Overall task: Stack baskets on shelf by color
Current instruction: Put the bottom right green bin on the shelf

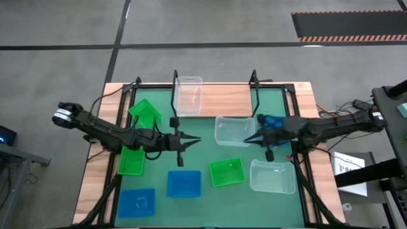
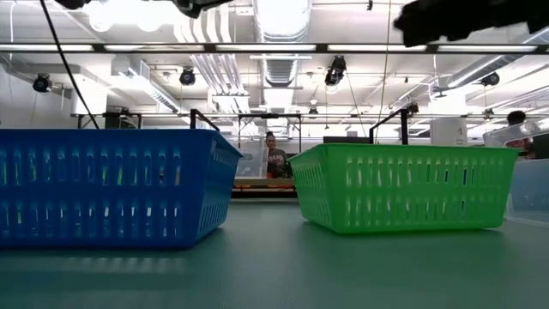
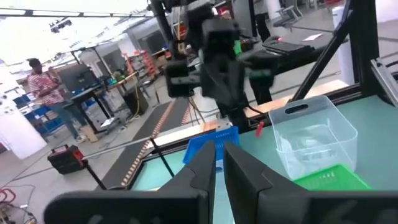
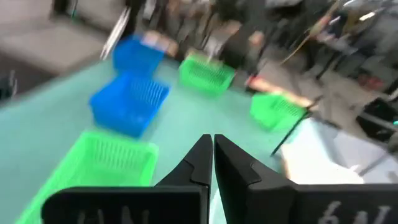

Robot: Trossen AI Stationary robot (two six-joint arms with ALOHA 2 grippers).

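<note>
You have a wooden table (image 1: 95,181) under a large green mat (image 1: 210,137) — green, blue and clear plastic baskets (image 1: 227,172) scattered on it (one clear basket (image 1: 187,95) on the light-brown wooden shelf (image 1: 226,100)).

- The slatted bright green plastic basket (image 2: 403,187) and the slatted blue plastic basket (image 2: 111,187) have glossy walls.
- The clear plastic basket (image 1: 187,95) looks smooth and see-through.
- The large green mat (image 1: 203,152) is matt and even.
- The light-brown wooden shelf board (image 1: 226,98) shows grain.
- The thin black metal uprights (image 1: 254,79) look dull.
</note>
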